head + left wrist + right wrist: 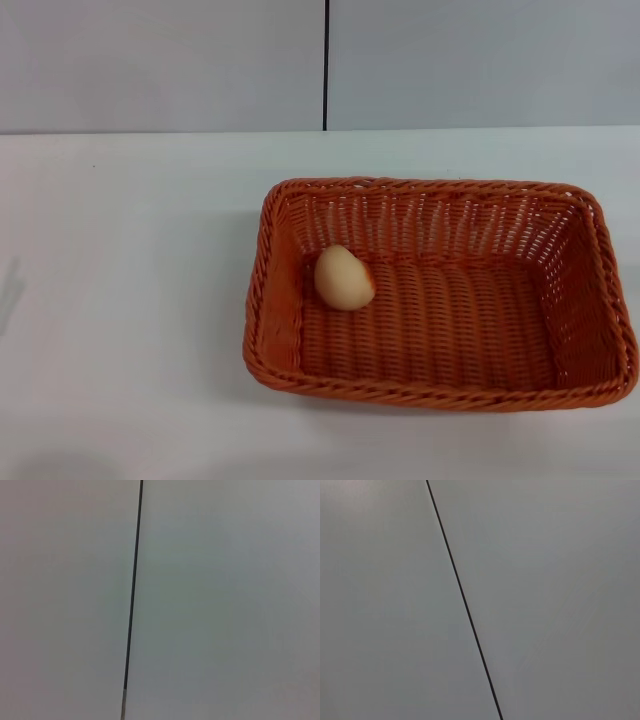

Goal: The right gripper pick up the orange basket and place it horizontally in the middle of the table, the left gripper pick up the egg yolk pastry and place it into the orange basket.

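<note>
On the table [120,330], orange basket [440,388] holds egg yolk pastry [343,277].

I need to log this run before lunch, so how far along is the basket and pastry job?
It looks finished. The orange basket lies lengthwise across the white table, right of centre in the head view. The egg yolk pastry rests inside it, near its left wall. Nothing is in hand: neither hand appears in any view, and both wrist cameras see only a plain wall with a dark seam. Nothing seems left to do.
</note>
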Robot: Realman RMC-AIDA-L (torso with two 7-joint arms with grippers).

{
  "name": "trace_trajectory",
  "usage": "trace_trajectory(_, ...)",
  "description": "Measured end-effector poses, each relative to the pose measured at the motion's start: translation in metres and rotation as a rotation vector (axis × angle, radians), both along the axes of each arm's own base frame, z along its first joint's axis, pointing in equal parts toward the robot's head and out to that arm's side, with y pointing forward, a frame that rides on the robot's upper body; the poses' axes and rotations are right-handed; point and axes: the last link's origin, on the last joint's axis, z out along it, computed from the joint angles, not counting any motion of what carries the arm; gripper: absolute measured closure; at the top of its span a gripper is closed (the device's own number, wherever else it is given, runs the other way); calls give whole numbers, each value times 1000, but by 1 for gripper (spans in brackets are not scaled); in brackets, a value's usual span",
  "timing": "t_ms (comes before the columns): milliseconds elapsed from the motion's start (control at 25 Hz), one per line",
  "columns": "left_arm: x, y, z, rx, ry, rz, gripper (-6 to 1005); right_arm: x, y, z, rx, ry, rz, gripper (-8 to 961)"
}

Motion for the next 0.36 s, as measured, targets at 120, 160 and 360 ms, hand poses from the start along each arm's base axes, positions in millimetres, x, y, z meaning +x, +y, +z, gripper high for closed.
trace_trajectory(120,1,2,0,0,-1,-5,215,0,0,0,-2,0,1,373)
trace_trajectory(160,1,3,0,0,-1,-6,215,0,0,-1,-3,0,1,373)
trace_trajectory(360,2,2,1,4,0,-14,215,0,-1,-2,-6,2,-2,374)
